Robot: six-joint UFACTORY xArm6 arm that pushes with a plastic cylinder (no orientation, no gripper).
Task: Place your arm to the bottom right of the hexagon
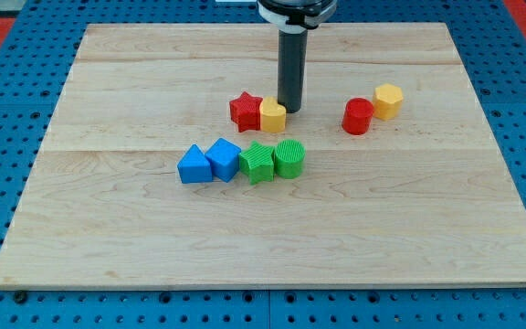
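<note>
Nearest sat blue triangle [191, 165], then green star [257, 162]. My tip [289, 109] touched yellow heart [272, 115], well left of yellow hexagon [388, 100]. It was a bare rod, no jaws.

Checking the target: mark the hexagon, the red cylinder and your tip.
yellow hexagon [388, 99]: camera view, top face.
red cylinder [357, 116]: camera view, side wall.
my tip [289, 110]: camera view, rod's lower end.

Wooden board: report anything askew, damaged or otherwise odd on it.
Nothing stands out. The wooden board looks undamaged, and all the blocks sit flat on it. My tip rests just behind the yellow block, which touches the red star. The yellow hexagon sits apart at the view's right, beside the red cylinder.
</note>
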